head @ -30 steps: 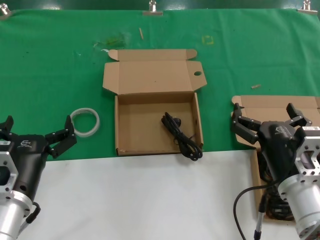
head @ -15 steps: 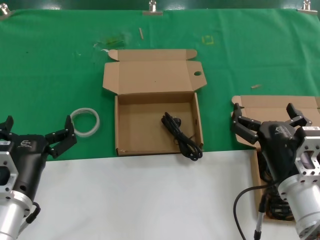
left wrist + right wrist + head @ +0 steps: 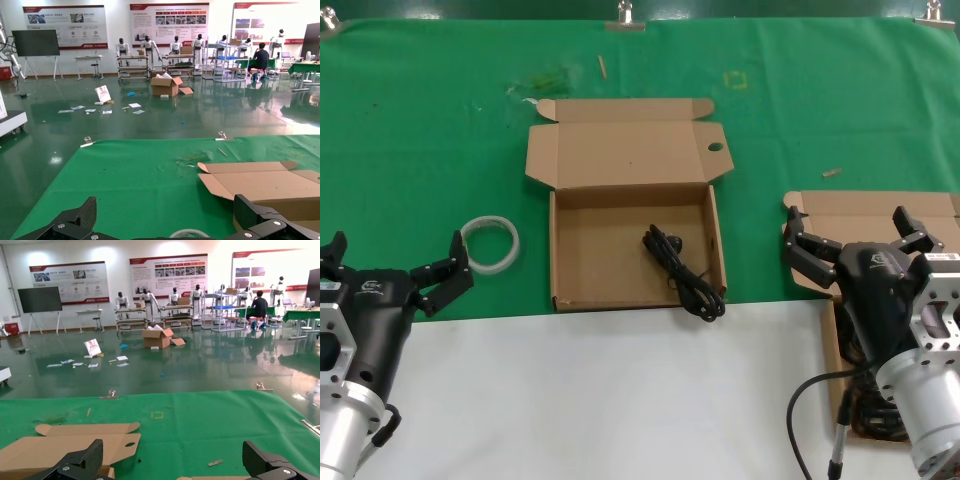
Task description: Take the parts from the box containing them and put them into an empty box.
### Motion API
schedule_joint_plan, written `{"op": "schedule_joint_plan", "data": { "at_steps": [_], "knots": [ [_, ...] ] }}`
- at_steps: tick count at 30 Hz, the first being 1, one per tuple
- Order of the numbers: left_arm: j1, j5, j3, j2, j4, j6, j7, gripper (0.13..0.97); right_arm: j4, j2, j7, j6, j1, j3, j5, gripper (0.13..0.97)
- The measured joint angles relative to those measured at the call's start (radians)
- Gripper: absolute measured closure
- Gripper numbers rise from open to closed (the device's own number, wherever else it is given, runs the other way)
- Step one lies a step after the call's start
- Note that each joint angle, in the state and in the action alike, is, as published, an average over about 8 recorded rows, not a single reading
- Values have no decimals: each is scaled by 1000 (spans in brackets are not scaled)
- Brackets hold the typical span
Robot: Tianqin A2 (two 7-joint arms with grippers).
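Nearest me, both arms hung low over the white front strip of the tabletop (image 3: 620, 400). The right pincer (image 3: 850, 240) was spread wide, nothing between its fingers, poised above the plain-lidded box (image 3: 835, 345) at the right edge. That carton was mostly hidden under the arm, with a dark tangle of cords (image 3: 870, 415) just showing inside. The left pincer (image 3: 390, 265) was spread too, idle, near the white ring (image 3: 490, 243).

Here was the risk as I read it: those cords lay bundled together, so a grab might have hooked two at once, or only a loop, and a trailing plug could have caught the carton wall and dragged the light box along. The pincer also blocked the head camera's own sight of the pile, so a blind descent could have closed on cardboard.

Further out sat the box with the holed flap (image 3: 635, 245), lid thrown back, one black cord (image 3: 682, 272) already lying in its right half, its end draped against the front corner. A careless drop there could have left a cord hanging over the low wall.

Green cloth (image 3: 440, 130) covered the tabletop beyond, clipped at the far edge, with small scraps scattered on it. Past that, the wrist views showed a glossy green hall floor (image 3: 150, 120), papers strewn about, an open carton (image 3: 167, 85), racks, wall posters, humanoid robots and one person at a bench.
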Motion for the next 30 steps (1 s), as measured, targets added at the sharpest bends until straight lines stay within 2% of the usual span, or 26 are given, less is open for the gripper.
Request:
{"op": "schedule_joint_plan", "data": {
  "at_steps": [30],
  "knots": [
    [0,0,0,0,0,0,0,132,0,0,0,0,0,0,0,129]
  ]
}}
